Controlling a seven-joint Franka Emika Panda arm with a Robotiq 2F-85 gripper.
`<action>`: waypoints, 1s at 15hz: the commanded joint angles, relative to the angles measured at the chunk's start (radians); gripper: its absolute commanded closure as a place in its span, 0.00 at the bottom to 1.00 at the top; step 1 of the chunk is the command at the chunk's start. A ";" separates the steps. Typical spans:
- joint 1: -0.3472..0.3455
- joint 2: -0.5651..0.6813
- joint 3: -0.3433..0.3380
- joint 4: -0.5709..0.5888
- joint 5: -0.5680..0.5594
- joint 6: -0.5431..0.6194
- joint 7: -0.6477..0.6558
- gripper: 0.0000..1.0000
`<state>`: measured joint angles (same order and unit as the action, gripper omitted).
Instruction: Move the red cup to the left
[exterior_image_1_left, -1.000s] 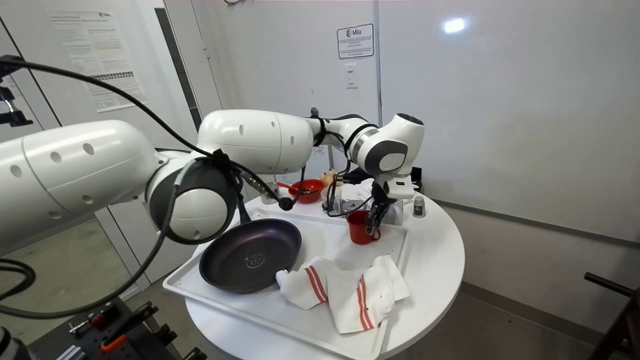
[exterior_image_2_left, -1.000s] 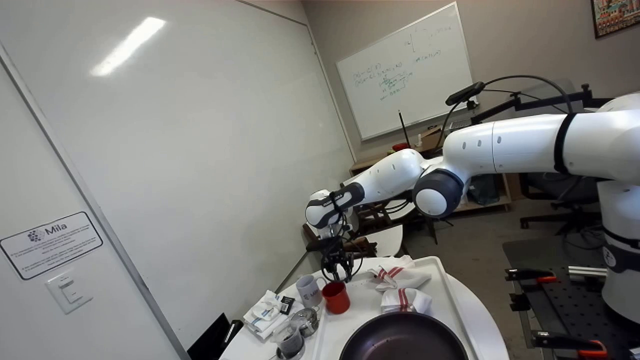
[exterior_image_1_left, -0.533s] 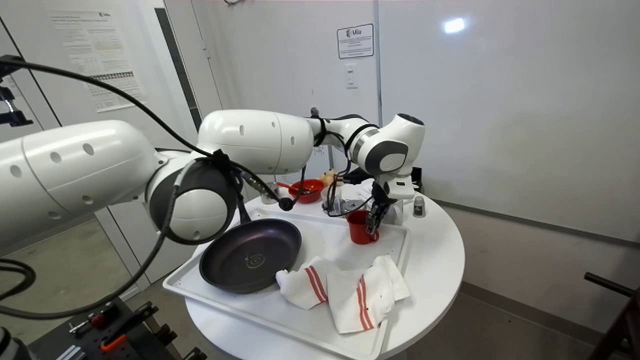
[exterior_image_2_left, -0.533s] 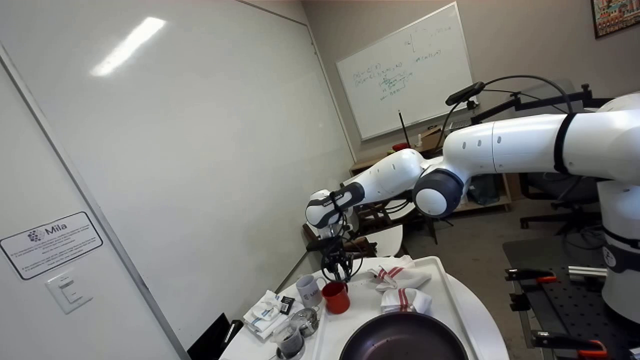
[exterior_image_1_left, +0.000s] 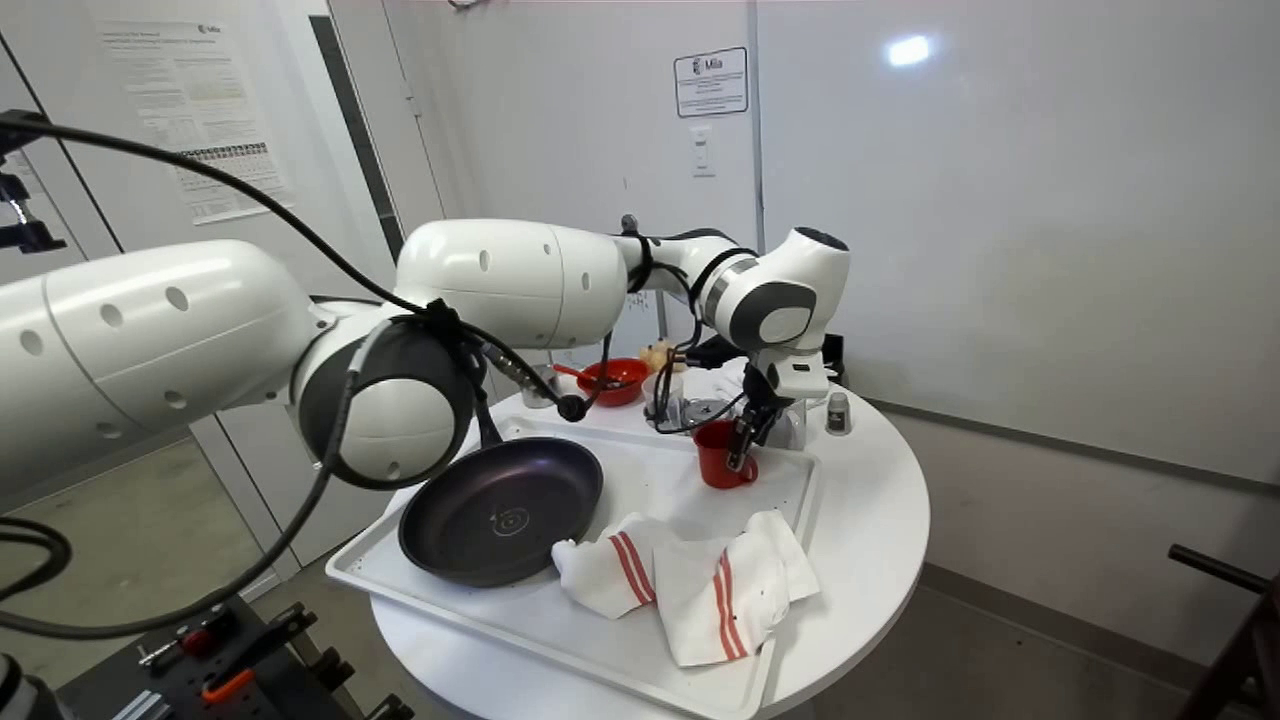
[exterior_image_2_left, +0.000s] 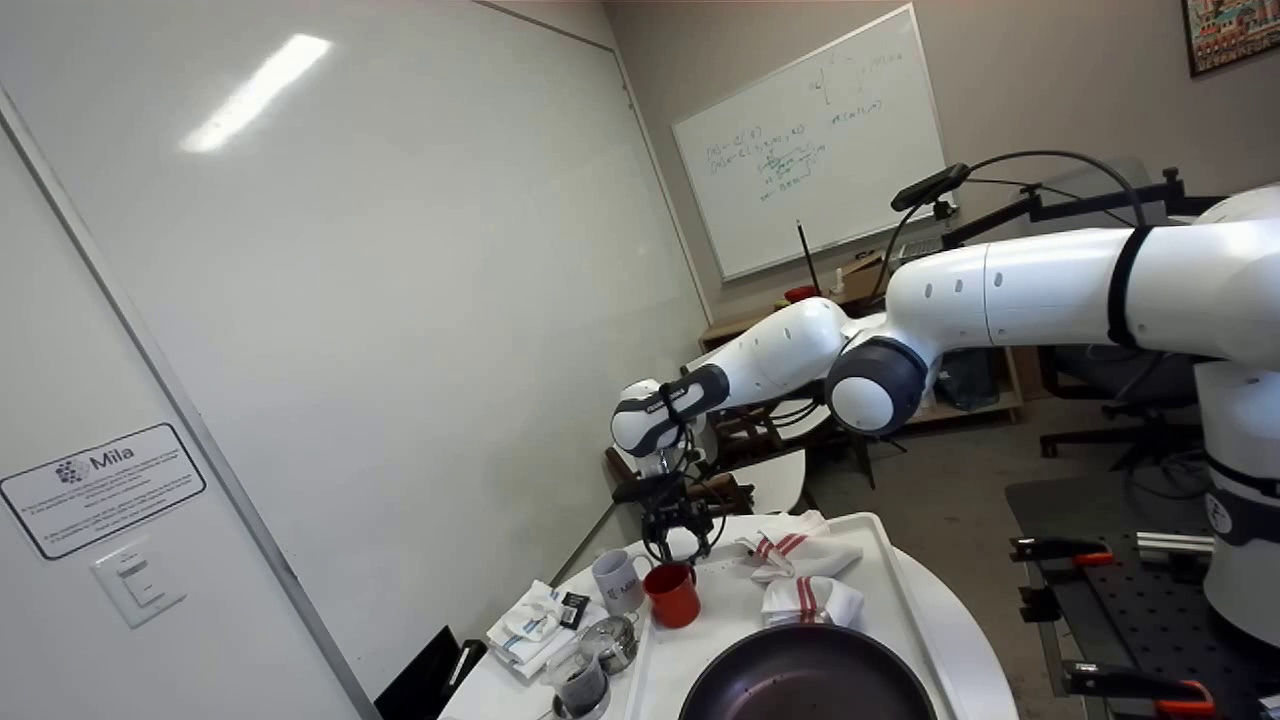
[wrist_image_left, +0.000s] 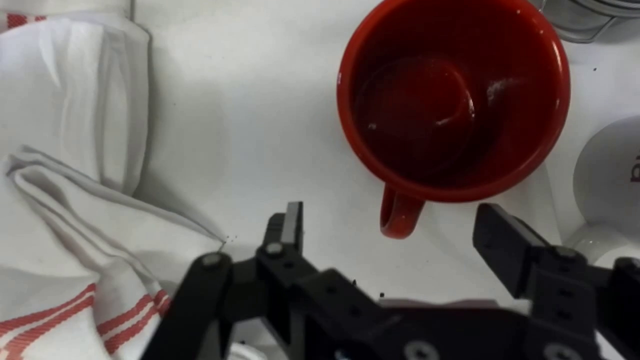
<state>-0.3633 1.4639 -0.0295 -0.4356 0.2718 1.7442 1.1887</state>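
Spread well apart now, the fingers of the gripper (exterior_image_2_left: 684, 552) are the one thing that clearly moves; half a second earlier they stand only about half open. I read this as making ready for a grasp: the task is probably at its pre-grip stage, the shift left not yet begun.

Left to right in an exterior view, the black frying pan (exterior_image_1_left: 500, 510) sits on the white tray (exterior_image_1_left: 655, 475) as before, the striped towels (exterior_image_1_left: 690, 590) likewise, and the red cup (exterior_image_1_left: 714, 455) stands upright near a far corner of the tray, at its earlier spot.

Across the wrist view, past the towels comes one black finger (wrist_image_left: 291, 227), touching nothing; next the cup's handle (wrist_image_left: 400, 215), in the gap with bare tray on both sides; then the other finger, and at the right a white mug (wrist_image_left: 612, 175). So the jaws are wide and hold nothing. Whether the tips are low enough to take the handle, I cannot tell.

Closing on the handle seems the likely next move; held only there, the cup could tilt as it is carried.
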 joint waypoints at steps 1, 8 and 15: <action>-0.004 0.000 0.010 -0.002 -0.021 -0.004 0.023 0.00; 0.001 0.002 0.008 -0.034 -0.020 -0.017 0.028 0.00; 0.000 0.002 0.007 -0.046 -0.018 -0.016 0.028 0.56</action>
<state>-0.3624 1.4663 -0.0295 -0.4819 0.2699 1.7397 1.1967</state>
